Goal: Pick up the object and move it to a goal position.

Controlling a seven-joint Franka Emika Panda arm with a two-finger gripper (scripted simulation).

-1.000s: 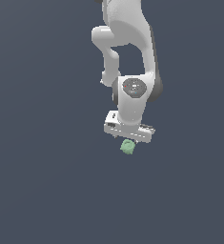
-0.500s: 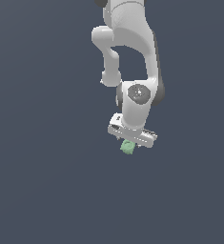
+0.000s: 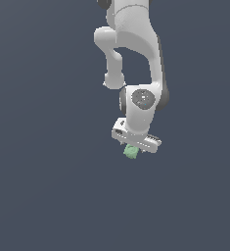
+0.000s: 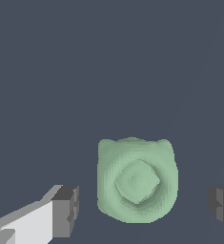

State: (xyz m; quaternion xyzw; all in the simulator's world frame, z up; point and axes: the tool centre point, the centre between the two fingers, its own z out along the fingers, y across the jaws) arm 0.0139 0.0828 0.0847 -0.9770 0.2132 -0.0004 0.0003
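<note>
the object (image 4: pixel 137 180), a pale green lumpy blob, lies on the flat dark bench (image 3: pixel 48 196) directly under the white gripper (image 3: pixel 134 145); in the exterior view it peeks out just below the hand. in the wrist view it sits between the two dark fingertips (image 4: pixel 66 209), nearer one than the other, with a clear gap on each side. the jaws are spread wide, far wider than the blob, and neither pad touches it; they hold nothing. this looks like the approach step of the pick. the next move would call for lowering until the pads flank the blob, then pressing together before lifting toward the goal, which is not visible here.
</note>
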